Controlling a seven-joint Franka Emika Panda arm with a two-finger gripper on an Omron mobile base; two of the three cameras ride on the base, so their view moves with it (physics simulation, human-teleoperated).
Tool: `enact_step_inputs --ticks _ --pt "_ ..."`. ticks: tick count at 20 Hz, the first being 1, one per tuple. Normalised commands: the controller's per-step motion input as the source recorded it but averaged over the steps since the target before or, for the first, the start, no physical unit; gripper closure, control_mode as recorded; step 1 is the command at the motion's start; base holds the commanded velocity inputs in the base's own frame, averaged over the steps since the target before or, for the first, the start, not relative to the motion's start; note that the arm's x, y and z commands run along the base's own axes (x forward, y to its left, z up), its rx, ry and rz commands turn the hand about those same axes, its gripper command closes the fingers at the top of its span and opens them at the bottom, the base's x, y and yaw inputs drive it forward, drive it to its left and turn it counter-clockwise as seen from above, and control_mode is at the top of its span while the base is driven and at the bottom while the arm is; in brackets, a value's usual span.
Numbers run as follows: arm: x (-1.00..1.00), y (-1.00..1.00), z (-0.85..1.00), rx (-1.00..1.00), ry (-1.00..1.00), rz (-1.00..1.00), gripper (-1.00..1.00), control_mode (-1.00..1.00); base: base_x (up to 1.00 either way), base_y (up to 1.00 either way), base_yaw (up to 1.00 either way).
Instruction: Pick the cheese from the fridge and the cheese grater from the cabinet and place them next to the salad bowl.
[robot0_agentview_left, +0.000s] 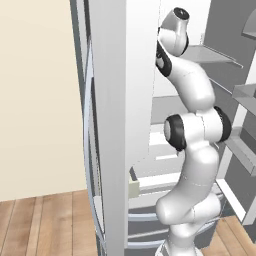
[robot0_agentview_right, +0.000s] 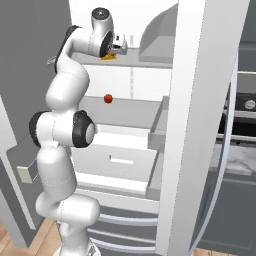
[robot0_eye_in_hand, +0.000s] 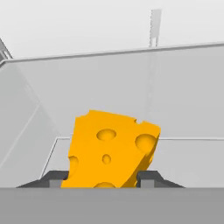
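I have the gripper (robot0_eye_in_hand: 103, 178) up on the fridge's (robot0_agentview_right: 200, 125) top shelf (robot0_agentview_right: 145, 61), its fingers (robot0_eye_in_hand: 56, 178) set either side of the cheese (robot0_eye_in_hand: 109, 148). I cannot tell whether they are clamped on it. I judge a loose hold would drop the wedge as I pull back, onto the shelf near the red ball (robot0_agentview_right: 108, 98) below.

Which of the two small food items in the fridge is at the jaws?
The yellow-orange wedge of cheese on the upper shelf; the small red ball sits one shelf lower.

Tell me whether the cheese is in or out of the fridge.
In: the cheese sits on an upper fridge shelf, between the gripper fingers.
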Motion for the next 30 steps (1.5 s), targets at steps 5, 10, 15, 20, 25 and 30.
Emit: enact_step_inputs --ticks 5,10,15,20,25,30 --pt "-0.63 -0.08 -0.06 0.01 0.00 0.00 1.00 -1.00 0.00 0.00 0.00" --pt "-0.68 -0.16 0.00 0.02 -0.05 -0.02 1.00 -1.00 0.00 0.00 0.00" --pt "-0.78 -0.18 0.00 0.07 -0.09 -0.05 1.00 -1.00 0.00 0.00 0.00" --pt "-0.77 -0.09 0.00 0.08 -0.03 -0.03 1.00 -1.00 0.00 0.00 0.00" --pt "-0.72 -0.11 0.03 0.04 0.00 0.00 1.00 -1.00 0.00 0.00 0.00" --pt "-0.72 -0.11 0.03 0.05 0.03 0.00 1.00 -1.00 0.00 0.00 0.00"
